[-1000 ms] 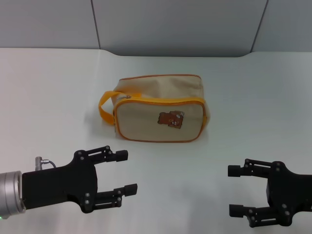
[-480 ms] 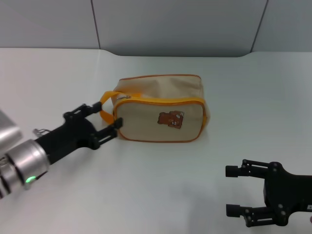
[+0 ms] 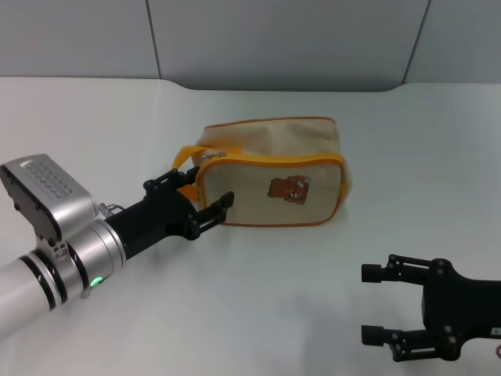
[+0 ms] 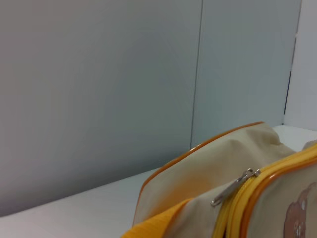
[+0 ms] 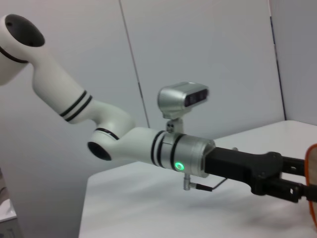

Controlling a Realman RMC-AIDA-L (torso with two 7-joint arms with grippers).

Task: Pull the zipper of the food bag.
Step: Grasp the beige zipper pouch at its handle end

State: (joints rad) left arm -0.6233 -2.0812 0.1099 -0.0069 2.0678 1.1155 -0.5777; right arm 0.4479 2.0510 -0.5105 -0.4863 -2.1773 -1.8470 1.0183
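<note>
Left gripper [image 3: 205,202]: black fingers spread apart, reaching across the white table [image 3: 94,125] to the handle end of the food bag [image 3: 274,168], one finger by the orange loop handle [image 3: 186,157], the other at the bag's front corner; nothing clamped. Food bag: beige fabric box with orange piping, lying centre-table on its long side, bear picture [image 3: 288,189] facing the robot. Judged light and soft-walled, likely to slide or dent when pushed, so it wants steadying. Zipper [image 4: 237,193]: runs beside the yellow-orange trim; its silver pull tab [image 4: 233,187] lies at the handle end, small, thin and probably slippery, the proper place to pinch. No brand or readable writing visible. Right gripper [image 3: 387,304]: near table edge, well apart from the bag, fingers apart, idle.
</note>
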